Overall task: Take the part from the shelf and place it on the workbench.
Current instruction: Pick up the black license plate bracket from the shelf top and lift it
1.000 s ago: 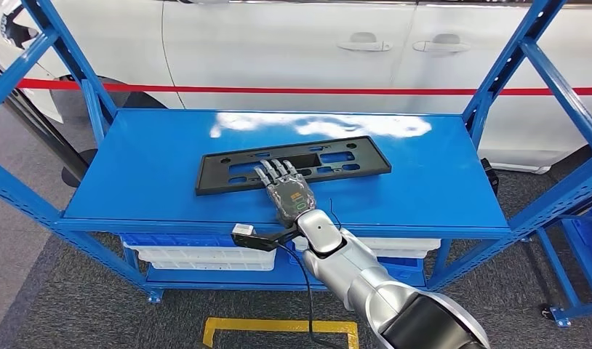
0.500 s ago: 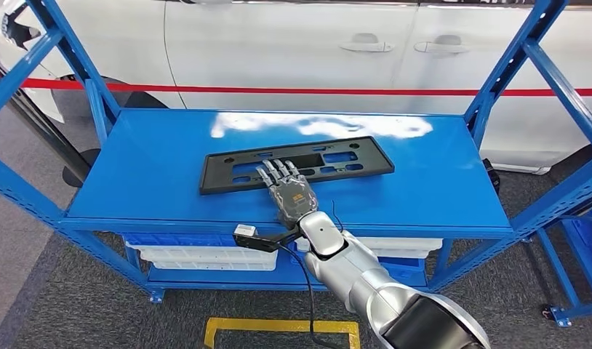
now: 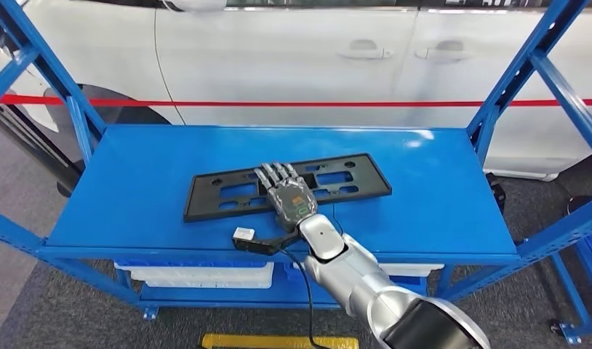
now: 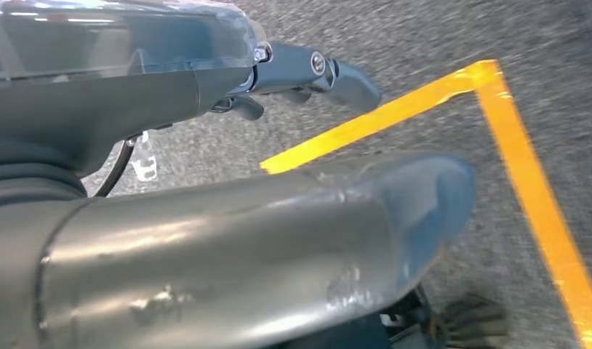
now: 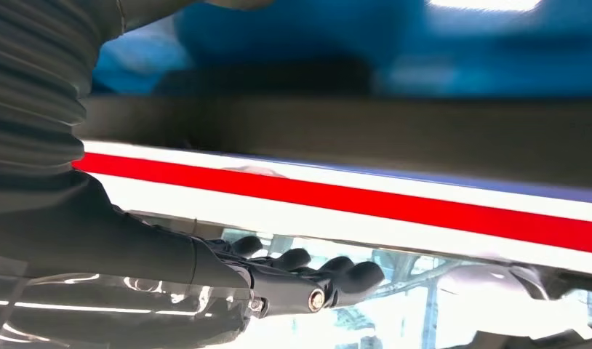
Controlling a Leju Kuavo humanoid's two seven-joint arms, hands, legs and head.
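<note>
A flat black part with several cut-outs lies on the blue shelf's top board, its long side running left to right. My right hand reaches over its near edge, fingers stretched flat across its middle, with no grip visible. The right wrist view shows the same hand with straight fingers, and the part as a blurred dark band beside it. In the left wrist view my left hand hangs above the carpet, fingers out, holding nothing.
Blue slanted shelf posts rise at the left and right. White bins sit on the lower level. A white car stands close behind a red barrier tape. Yellow floor tape marks the carpet.
The whole picture has shifted, so the camera moved nearer the shelf. My right hand is still over the middle of the part.
</note>
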